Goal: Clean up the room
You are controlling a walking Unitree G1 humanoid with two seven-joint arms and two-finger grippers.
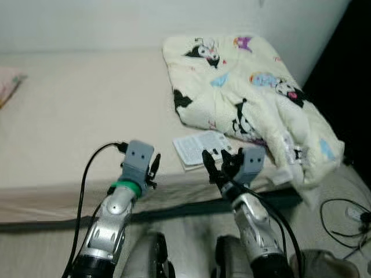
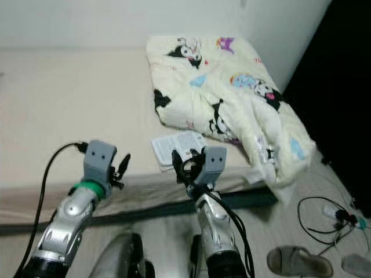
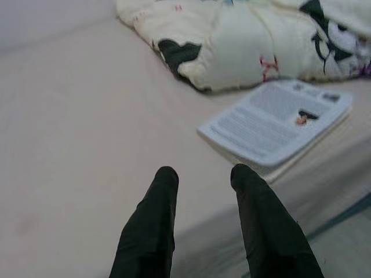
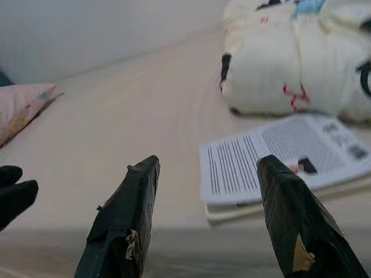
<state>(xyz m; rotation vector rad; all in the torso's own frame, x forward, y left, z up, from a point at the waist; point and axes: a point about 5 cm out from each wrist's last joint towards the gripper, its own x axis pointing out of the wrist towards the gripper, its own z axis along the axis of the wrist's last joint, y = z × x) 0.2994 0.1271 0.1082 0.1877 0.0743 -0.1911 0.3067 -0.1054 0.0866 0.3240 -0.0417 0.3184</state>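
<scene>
1. Cream fleece blanket point(image 1: 249, 92), far right on the bed, printed with black-and-white cartoon characters plus blue, pink and purple motifs.
2. Plain beige bed sheet point(image 1: 75, 116).
3. White printed booklet point(image 1: 203, 147) with black text, near the blanket.
4. Pale pink pillow point(image 4: 20, 107) at far left.
5. Black cable point(image 2: 316, 217) on grey floor, right.

- A plain pale wall point(image 1: 87, 23) runs along the twelve o'clock side of the scene, evenly and softly lit.
- A bed point(image 1: 69, 116) with a cream sheet spreads from nine o'clock to the centre, its near edge sagging over a dark frame point(image 1: 174, 209).
- A dark opening point(image 1: 348, 69) stands at two o'clock.
- The floor point(image 2: 272, 220) at five o'clock is light, with a black cable point(image 2: 316, 223) coiled on it and a grey slipper point(image 2: 298, 260) near it.
</scene>
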